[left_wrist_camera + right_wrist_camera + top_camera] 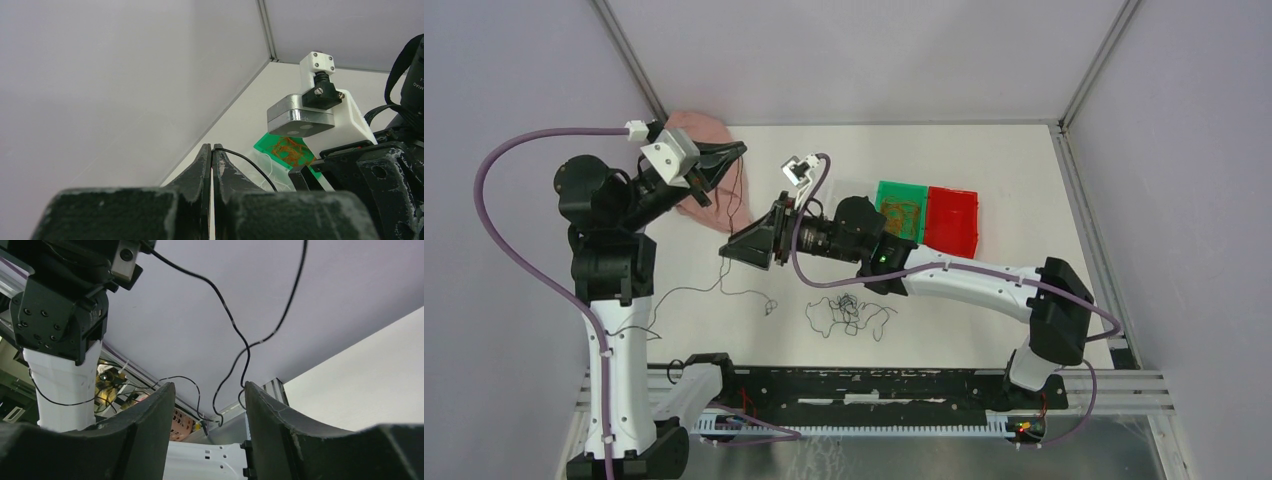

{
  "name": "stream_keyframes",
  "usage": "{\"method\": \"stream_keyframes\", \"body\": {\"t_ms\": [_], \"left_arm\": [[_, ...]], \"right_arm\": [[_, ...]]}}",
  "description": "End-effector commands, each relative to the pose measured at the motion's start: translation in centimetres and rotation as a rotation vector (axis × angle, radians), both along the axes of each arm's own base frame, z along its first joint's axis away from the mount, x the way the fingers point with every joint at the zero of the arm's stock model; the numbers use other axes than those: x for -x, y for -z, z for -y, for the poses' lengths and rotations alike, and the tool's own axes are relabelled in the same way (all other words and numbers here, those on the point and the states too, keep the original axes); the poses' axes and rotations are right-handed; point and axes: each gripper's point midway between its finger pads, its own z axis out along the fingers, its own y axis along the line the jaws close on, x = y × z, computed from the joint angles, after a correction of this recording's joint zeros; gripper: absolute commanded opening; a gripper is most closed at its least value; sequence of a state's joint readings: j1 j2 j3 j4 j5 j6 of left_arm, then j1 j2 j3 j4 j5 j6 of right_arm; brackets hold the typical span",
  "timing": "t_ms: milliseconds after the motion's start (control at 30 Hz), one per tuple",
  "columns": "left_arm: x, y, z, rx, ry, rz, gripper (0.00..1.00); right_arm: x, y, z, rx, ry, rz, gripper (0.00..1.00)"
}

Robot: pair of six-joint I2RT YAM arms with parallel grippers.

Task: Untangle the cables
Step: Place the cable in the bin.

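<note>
Hazard: the left hand [212, 148], pinching one black cable [247, 164], holds it raised beside the spread, empty right hand [207, 390]. An upward pull may tighten the cables [849, 315] lying knotted on the surface [984, 150]; a weak pinch may drop the strand.

Count: one surface; two hands; one green bin [899, 205]; one red bin [951, 220]; one knotted wad.

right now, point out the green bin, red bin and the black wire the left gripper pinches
green bin [886, 190], top external view, far left rim
red bin [952, 222], top external view, bare floor
black wire [250, 163], left wrist view, mid arc
</note>
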State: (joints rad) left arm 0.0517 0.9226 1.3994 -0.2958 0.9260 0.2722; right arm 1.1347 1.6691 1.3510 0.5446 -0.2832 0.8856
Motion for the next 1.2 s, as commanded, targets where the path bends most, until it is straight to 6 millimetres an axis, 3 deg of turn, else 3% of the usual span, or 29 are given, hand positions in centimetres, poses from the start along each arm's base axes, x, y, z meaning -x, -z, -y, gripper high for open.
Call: {"method": "stream_keyframes", "body": {"t_ms": [0, 167, 533, 633, 800, 900, 1033, 1167], "left_arm": [[0.6, -1.9, 0.2, 0.014, 0.008, 0.052, 0.03], [0.8, -2.3, 0.2, 0.012, 0.007, 0.066, 0.03], [1.9, -4.1, 0.6, 0.039, 0.035, 0.093, 0.03], [2.1, -4.4, 0.7, 0.046, 0.039, 0.099, 0.03], [1.8, -3.9, 0.6, 0.051, 0.037, 0.088, 0.03], [1.7, -3.4, 0.6, 0.05, 0.033, 0.08, 0.03], [1.8, -2.7, 0.4, 0.026, 0.019, 0.082, 0.03], [2.1, -1.2, 0.4, 0.013, 0.02, 0.054, 0.03]], "right_arm": [[1.0, -3.9, -0.5, -0.084, -0.037, 0.046, 0.58], [0.3, -2.4, -0.4, -0.004, 0.017, 0.063, 0.48], [-2.2, 3.6, 1.1, 0.247, 0.176, 0.142, 0.5], [-2.3, 3.5, 1.3, 0.23, 0.181, 0.157, 0.43], [-1.5, 0.6, 1.0, 0.111, 0.149, 0.152, 0.24], [-2.2, -0.1, 1.5, 0.114, 0.177, 0.152, 0.11], [-6.3, 0.1, 4.9, 0.172, 0.312, 0.13, 0.04], [-9.8, -2.3, 10.4, 0.142, 0.431, 0.109, 0.0]]}}
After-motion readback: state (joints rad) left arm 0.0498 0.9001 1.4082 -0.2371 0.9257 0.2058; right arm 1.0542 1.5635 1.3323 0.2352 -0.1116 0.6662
